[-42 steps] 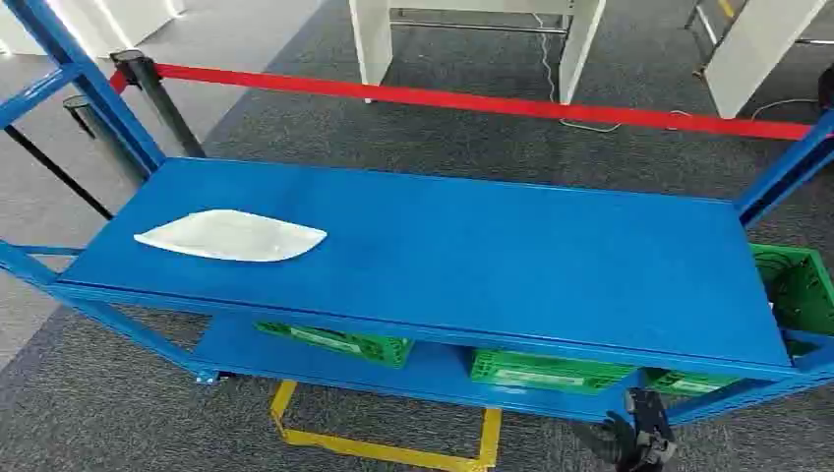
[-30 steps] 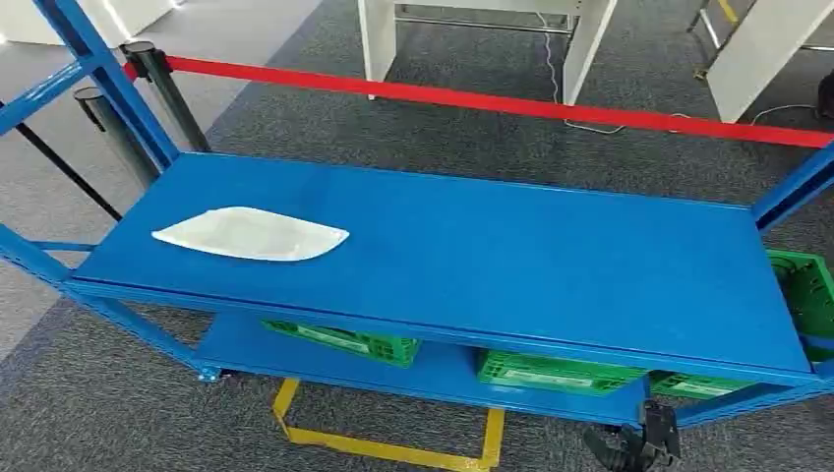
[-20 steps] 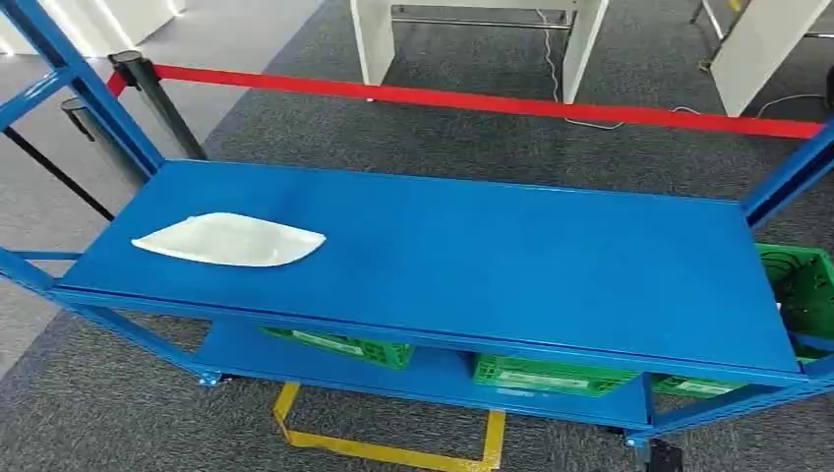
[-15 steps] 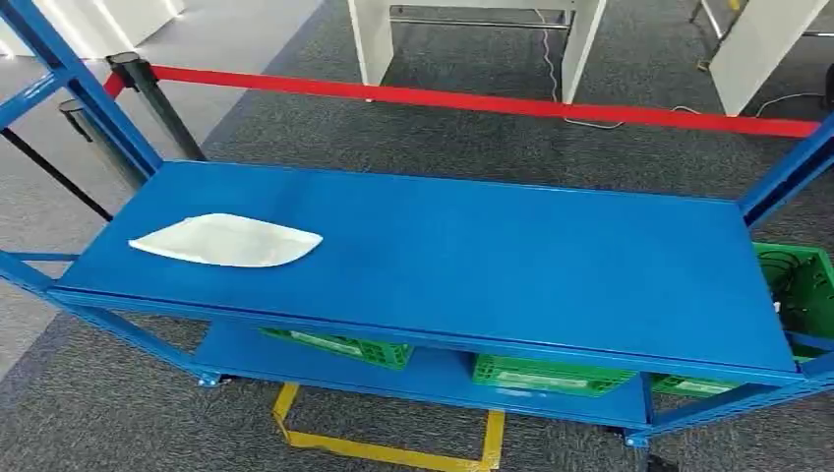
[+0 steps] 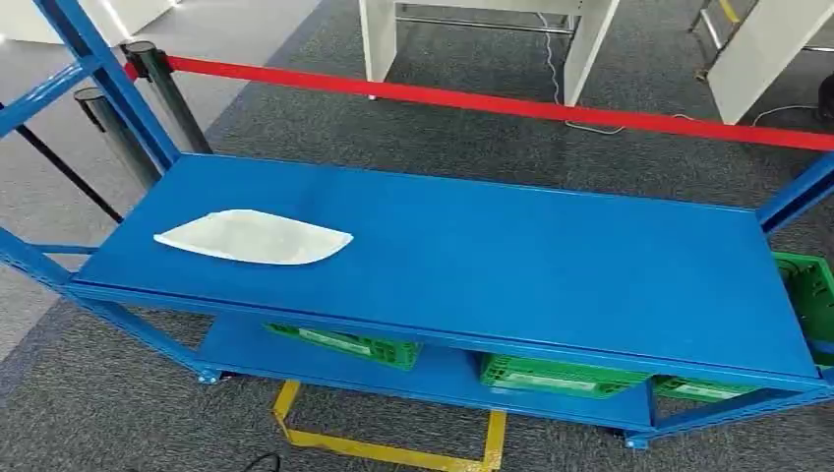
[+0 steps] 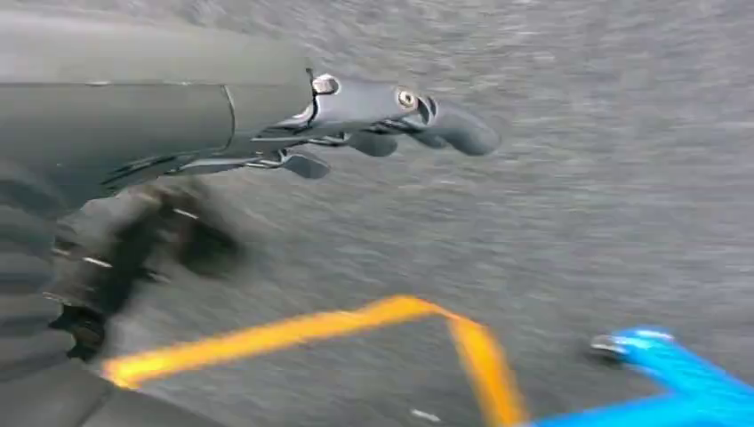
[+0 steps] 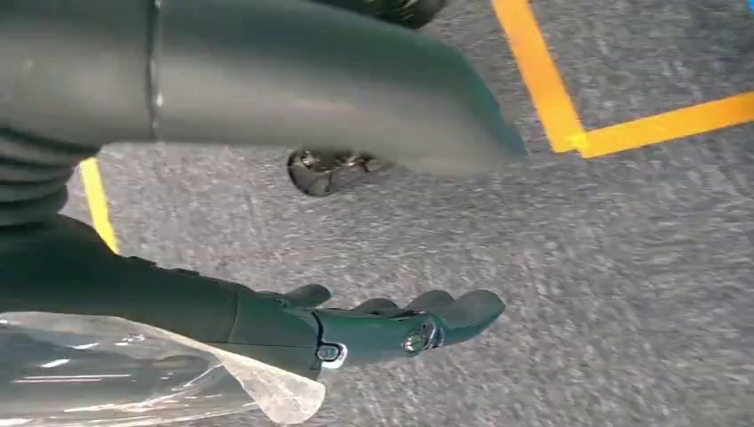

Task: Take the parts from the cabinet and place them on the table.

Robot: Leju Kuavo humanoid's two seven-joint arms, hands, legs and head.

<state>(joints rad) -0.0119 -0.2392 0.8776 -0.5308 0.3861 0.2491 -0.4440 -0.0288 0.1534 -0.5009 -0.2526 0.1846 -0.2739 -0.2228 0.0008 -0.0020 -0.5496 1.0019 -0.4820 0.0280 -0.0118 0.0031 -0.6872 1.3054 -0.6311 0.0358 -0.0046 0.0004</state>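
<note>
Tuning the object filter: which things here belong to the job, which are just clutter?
Job: white pouch on the blue rack's top shelf; clear plastic bag beside the right hand.
Clutter: green crates, red barrier tape, yellow floor tape.

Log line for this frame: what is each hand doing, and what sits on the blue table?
left hand: empty | right hand: empty | blue table: white bag at left end
</note>
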